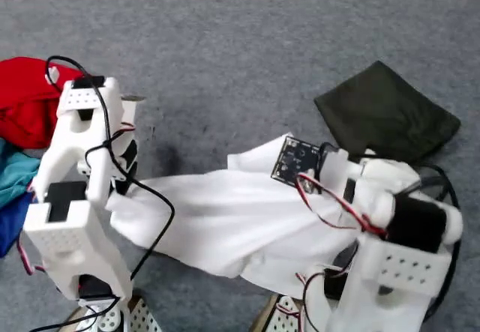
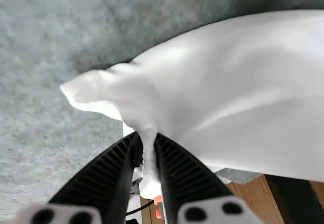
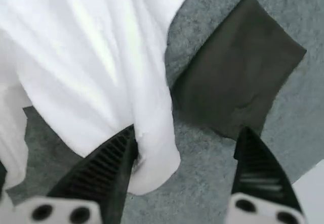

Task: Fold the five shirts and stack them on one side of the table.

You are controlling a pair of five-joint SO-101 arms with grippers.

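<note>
A white shirt (image 1: 225, 223) lies between the two arms on the grey table (image 1: 225, 62). My left gripper (image 2: 147, 150) is shut on a bunched corner of the white shirt (image 2: 228, 97), lifted off the table at the shirt's left end (image 1: 120, 189). My right gripper (image 3: 190, 135) stands open over the shirt's right end, with a fold of white cloth (image 3: 152, 148) lying against one finger (image 3: 114, 158). A folded dark green shirt (image 1: 386, 115) lies flat at the right, just beyond the right gripper (image 3: 233, 72).
A crumpled red shirt (image 1: 26, 100) lies at the left edge, with a teal shirt (image 1: 16, 174) and a blue one (image 1: 9, 223) below it. Cables hang from both arms. The back middle of the table is bare carpet.
</note>
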